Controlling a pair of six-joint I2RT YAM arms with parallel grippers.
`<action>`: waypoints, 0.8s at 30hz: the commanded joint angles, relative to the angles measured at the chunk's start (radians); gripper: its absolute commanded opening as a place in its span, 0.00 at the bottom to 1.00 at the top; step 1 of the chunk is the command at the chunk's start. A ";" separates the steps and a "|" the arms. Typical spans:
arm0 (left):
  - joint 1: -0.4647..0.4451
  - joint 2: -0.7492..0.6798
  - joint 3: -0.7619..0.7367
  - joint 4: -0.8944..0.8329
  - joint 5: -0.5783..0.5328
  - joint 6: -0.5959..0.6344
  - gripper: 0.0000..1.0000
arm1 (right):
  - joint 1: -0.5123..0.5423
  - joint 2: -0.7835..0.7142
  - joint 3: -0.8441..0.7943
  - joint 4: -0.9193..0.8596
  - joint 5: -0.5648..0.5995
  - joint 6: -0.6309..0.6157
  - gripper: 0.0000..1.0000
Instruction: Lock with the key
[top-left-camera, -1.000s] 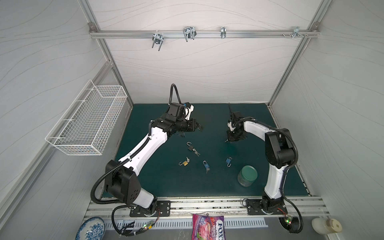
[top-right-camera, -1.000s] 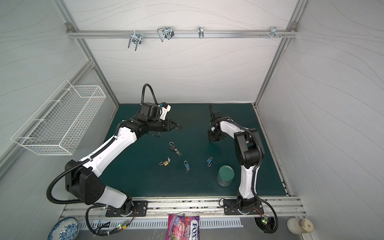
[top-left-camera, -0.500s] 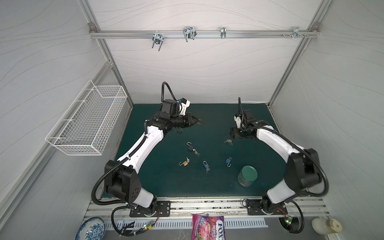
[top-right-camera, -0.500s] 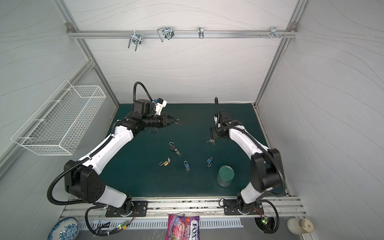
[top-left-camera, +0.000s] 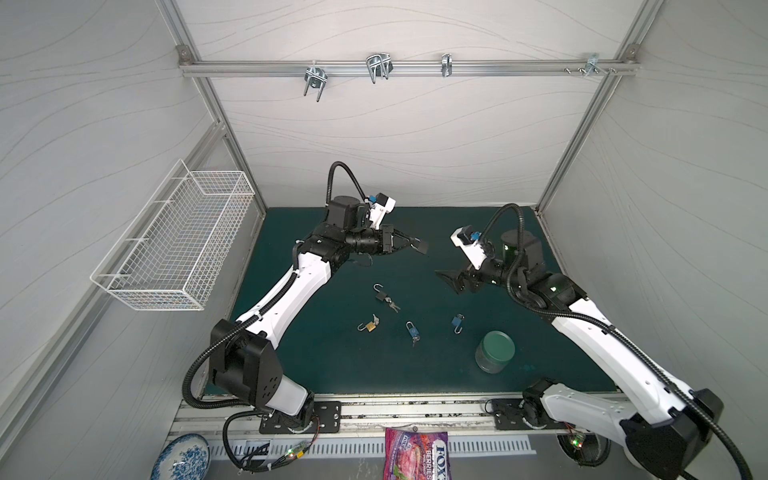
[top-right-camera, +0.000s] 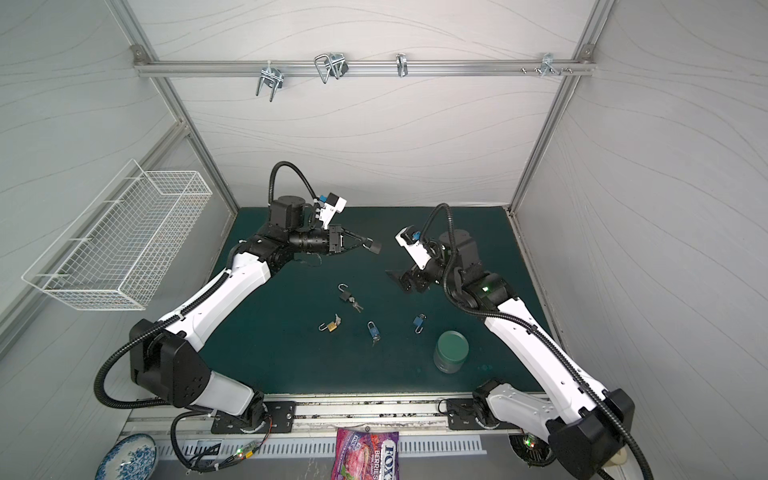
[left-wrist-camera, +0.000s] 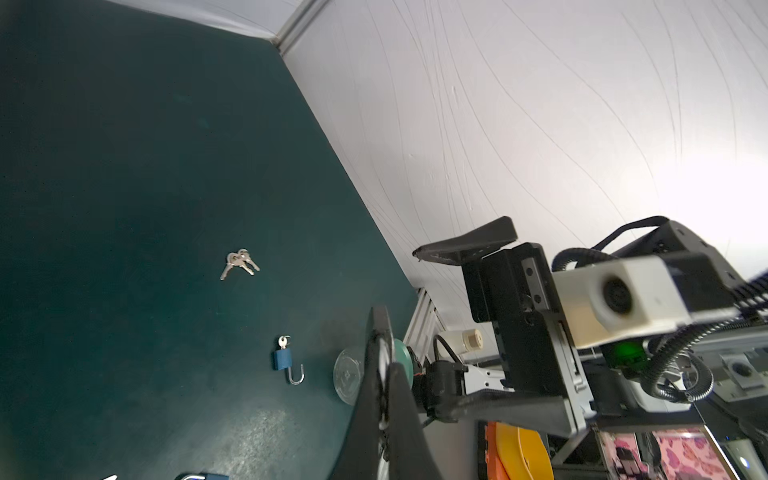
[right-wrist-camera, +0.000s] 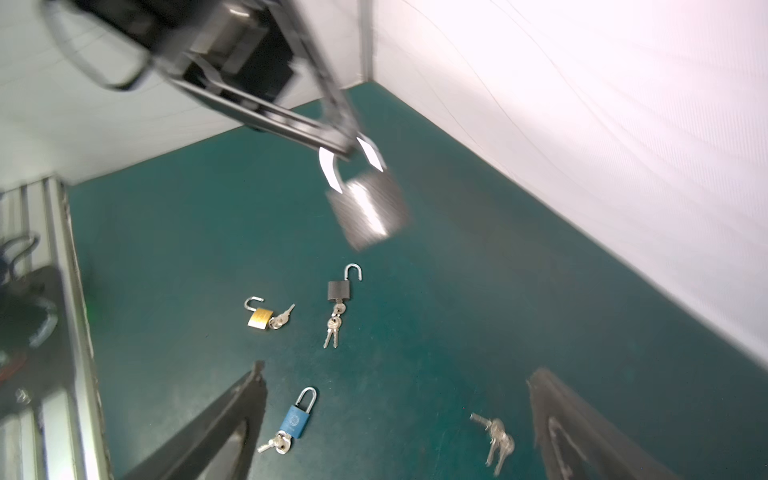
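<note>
My left gripper (top-left-camera: 415, 242) (top-right-camera: 368, 242) is shut on the shackle of a grey padlock (top-left-camera: 422, 248) (top-right-camera: 375, 248) (right-wrist-camera: 370, 212) and holds it above the green mat, the body hanging below the fingertips. In the left wrist view the shut gripper (left-wrist-camera: 382, 357) hides the lock. My right gripper (top-left-camera: 448, 281) (top-right-camera: 398, 281) (right-wrist-camera: 399, 370) stands open and empty to the right of it. A bunch of keys (right-wrist-camera: 496, 440) (left-wrist-camera: 239, 262) lies loose on the mat beside one right finger. In both top views the right gripper hides the keys.
On the mat lie a black padlock with keys (top-left-camera: 380, 295), a gold padlock (top-left-camera: 370, 327) and two blue padlocks (top-left-camera: 412, 330) (top-left-camera: 457, 322). A green-lidded jar (top-left-camera: 494, 351) stands front right. A wire basket (top-left-camera: 178, 241) hangs on the left wall.
My right gripper has opened, let the keys drop onto the mat, and drawn back to the right. The left gripper has swung right and up with the padlock.
</note>
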 joint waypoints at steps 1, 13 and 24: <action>-0.044 -0.030 0.028 0.010 0.045 0.055 0.00 | 0.068 0.003 0.031 -0.022 0.071 -0.205 0.99; -0.064 -0.017 0.033 0.009 0.066 0.051 0.00 | 0.118 0.061 0.112 -0.061 0.196 -0.297 0.73; -0.066 -0.005 0.036 0.012 0.069 0.044 0.00 | 0.149 0.111 0.140 -0.052 0.230 -0.304 0.60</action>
